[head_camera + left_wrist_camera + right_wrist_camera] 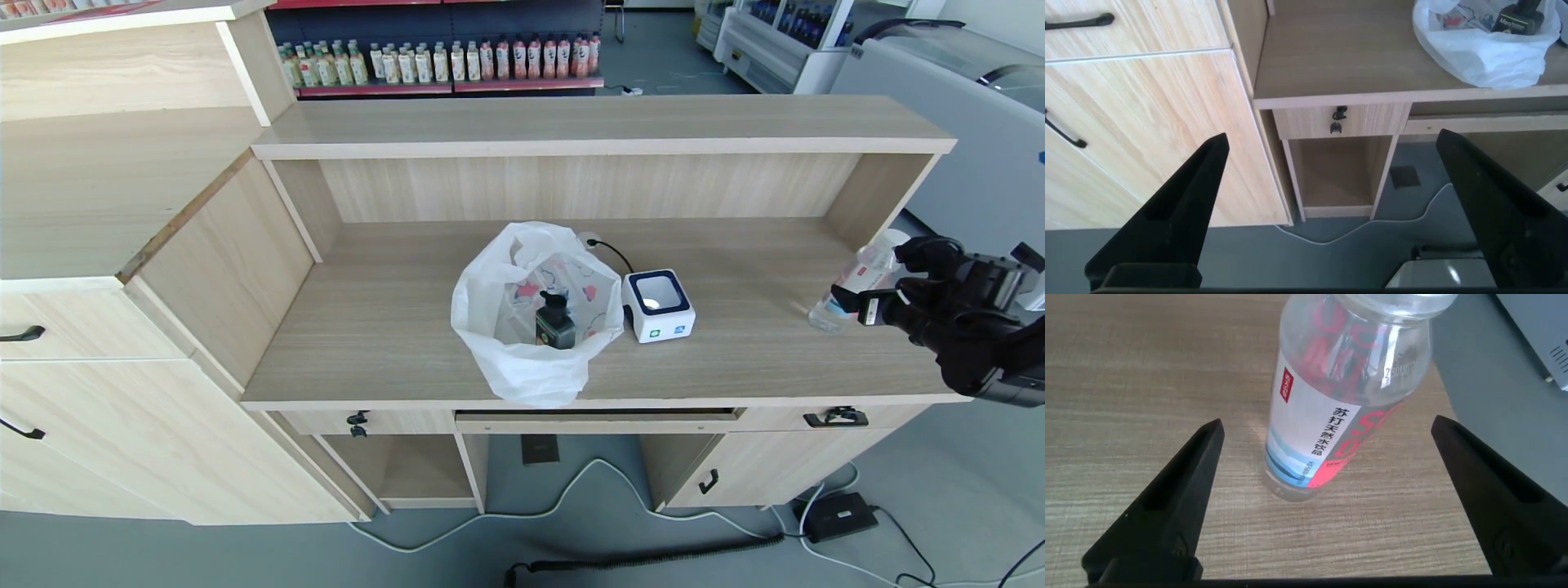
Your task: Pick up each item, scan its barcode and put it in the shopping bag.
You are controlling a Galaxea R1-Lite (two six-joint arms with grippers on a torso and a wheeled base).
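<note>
On the counter [735, 351], the right tool [1327, 425] spreads wide around the bottle [1323, 449].

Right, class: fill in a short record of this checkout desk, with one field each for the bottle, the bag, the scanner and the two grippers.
bottle: clear, standing at the right end of the desk
bag: white, open, mid-desk, with a dark item inside
scanner: white box, just right of the bag
right gripper: open, one finger on either side of the bottle
left gripper: open, empty, held high in front of the desk's left side
</note>
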